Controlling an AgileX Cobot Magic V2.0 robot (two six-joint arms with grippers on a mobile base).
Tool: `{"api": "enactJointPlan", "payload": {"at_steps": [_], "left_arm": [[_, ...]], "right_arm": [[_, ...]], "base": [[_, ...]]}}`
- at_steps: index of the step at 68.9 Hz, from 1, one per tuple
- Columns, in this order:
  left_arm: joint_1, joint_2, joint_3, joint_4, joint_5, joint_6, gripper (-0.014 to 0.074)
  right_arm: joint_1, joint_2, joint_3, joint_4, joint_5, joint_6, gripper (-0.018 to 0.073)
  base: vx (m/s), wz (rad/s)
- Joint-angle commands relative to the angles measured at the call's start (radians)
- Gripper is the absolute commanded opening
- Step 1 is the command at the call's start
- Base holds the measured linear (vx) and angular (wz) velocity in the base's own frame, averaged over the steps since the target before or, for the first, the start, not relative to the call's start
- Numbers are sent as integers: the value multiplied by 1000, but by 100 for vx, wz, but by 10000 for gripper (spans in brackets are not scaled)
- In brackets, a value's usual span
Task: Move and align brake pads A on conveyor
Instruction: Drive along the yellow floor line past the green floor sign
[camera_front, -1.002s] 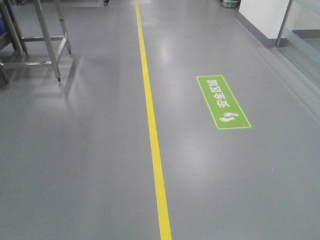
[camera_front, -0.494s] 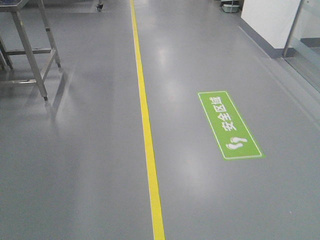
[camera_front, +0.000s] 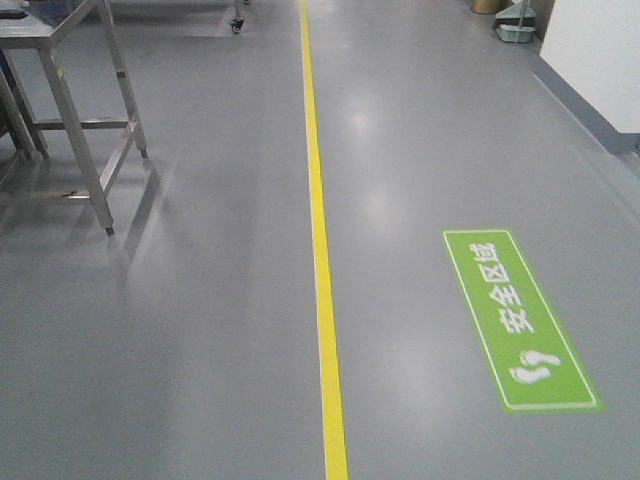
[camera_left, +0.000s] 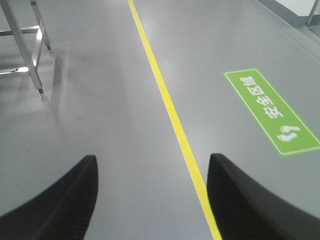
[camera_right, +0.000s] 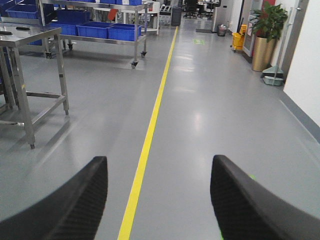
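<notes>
Now, left gripper (camera_left: 152, 157) spread wide, empty, right gripper (camera_right: 160, 159) likewise, both over grey floor (camera_front: 200, 350); yellow line (camera_front: 318, 230) running ahead, green floor sign (camera_front: 518, 320) right of it, steel table (camera_front: 40, 40) left; brake pads A and conveyor outside every view

The left fingers (camera_left: 60, 200) are smooth, matt black and plastic-like. The right fingers (camera_right: 250, 205) are black too, with a fine dimpled grain. Beyond both pairs the floor (camera_front: 200, 350) is a smooth grey coating with a soft sheen that throws back pale blurs of light. The yellow line (camera_front: 322, 250) between the fingers looks like glossy paint or tape. The green sign (camera_front: 515, 315) is flat and slightly shiny. Far left of the right fingers, the desk (camera_right: 27, 35) is bare brushed metal, and the blue bins (camera_right: 122, 31) look like plastic.
</notes>
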Motion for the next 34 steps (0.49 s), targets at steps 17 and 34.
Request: {"api": "enactJointPlan", "payload": {"at_steps": [17, 34], "left_arm": [[-4, 13, -24, -8, -61, -4, 443], [-4, 13, -24, -8, -61, -4, 443]], "right_arm": [[-6, 11, -25, -9, -81, -1, 429], [-6, 11, -25, -9, -81, -1, 429]], "base": [[61, 9], [64, 0]]}}
